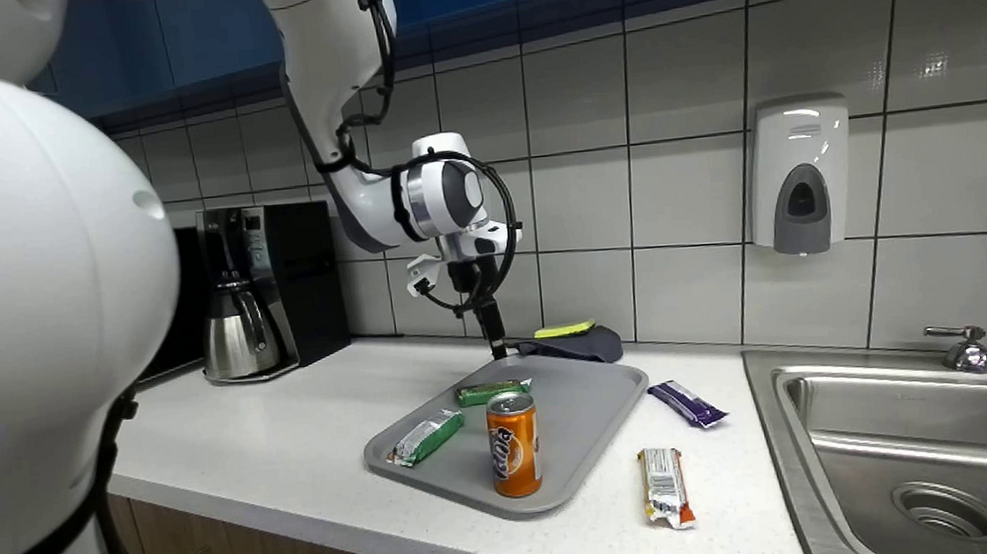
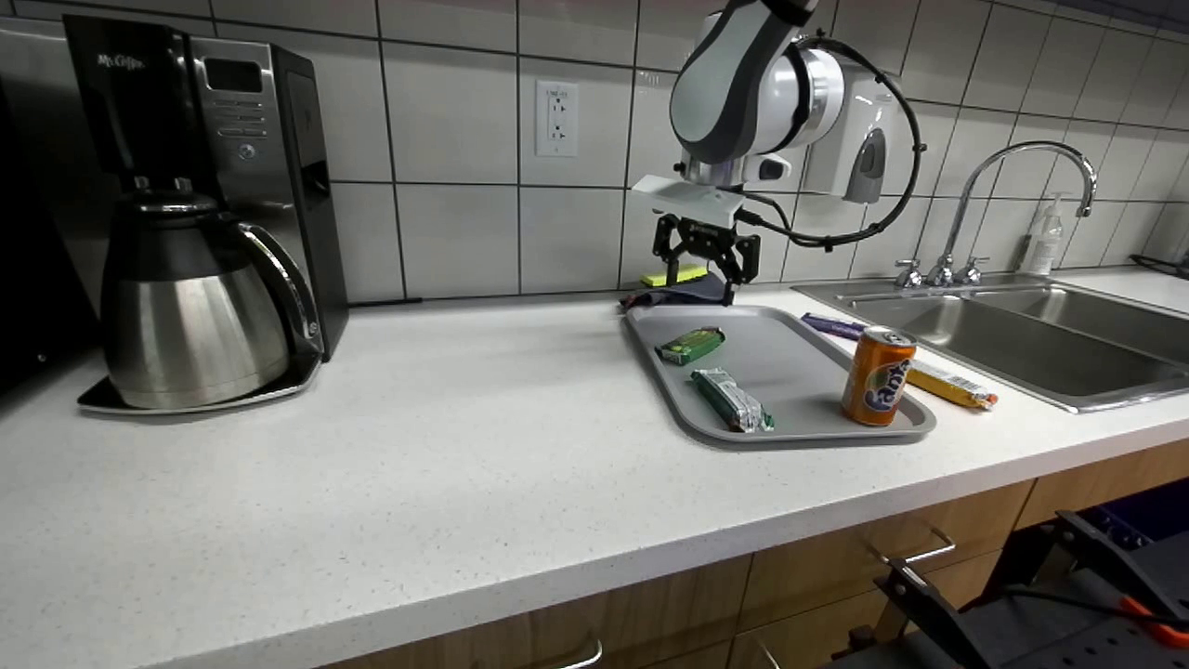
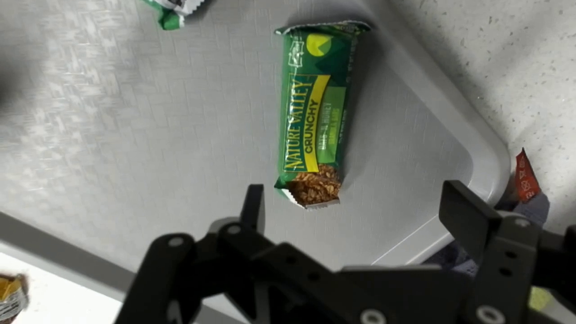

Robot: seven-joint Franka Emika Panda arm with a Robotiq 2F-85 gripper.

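Above the tray point(image 3: 180, 135), the claw point(image 3: 353, 191), spread and empty, should be centred over the nearest green bar point(image 3: 315, 99) if an even grip is wanted.

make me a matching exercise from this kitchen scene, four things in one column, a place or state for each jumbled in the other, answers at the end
Column 1
1. Nature Valley bar
2. orange can
3. purple-wrapped bar
4. gripper

Column 2
a. standing upright on the tray
b. open, holding nothing
c. lying on the tray
d. lying on the counter between tray and sink

Right pairs: 1-c; 2-a; 3-d; 4-b
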